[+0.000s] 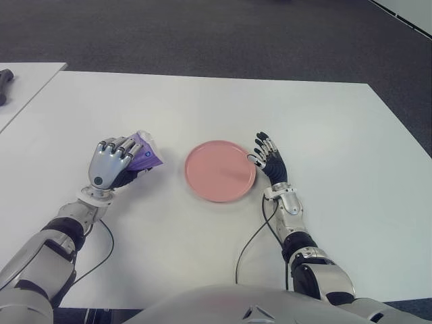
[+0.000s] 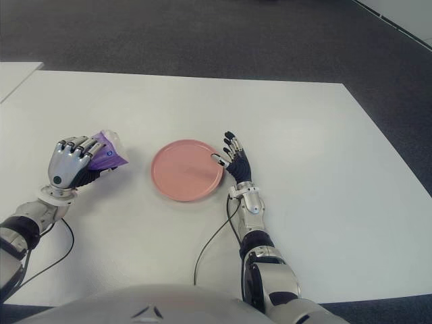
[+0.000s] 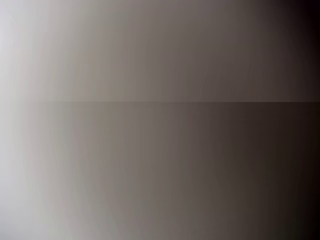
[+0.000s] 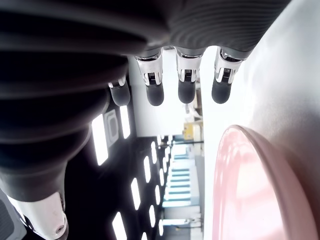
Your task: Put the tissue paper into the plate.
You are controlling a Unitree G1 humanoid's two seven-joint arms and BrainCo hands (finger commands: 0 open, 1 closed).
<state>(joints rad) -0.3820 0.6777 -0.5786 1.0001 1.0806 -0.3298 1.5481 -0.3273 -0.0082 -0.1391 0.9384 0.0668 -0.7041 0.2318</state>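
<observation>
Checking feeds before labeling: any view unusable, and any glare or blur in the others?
Left wrist view: a featureless grey-to-black gradient, nothing readable. Right wrist view: right hand fills the frame, plate rim soft and close. Eye views: even light, left hand around the tissue pack, faint shadows on the table.

A white table [image 1: 202,101] fills most of the eye views, its far edge running straight across and its right edge slanting toward the near corner. Beyond it lies dark grey carpet floor [image 1: 202,34]. At the left edge of the view a second white table [image 1: 20,84] stands just beside the first, parted from it by a narrow gap, with a dark object [image 1: 5,84] near its far left corner. At the far right corner of the floor a pale strip [image 1: 412,12] shows. The right wrist view shows rows of bright ceiling lights [image 4: 135,187].
</observation>
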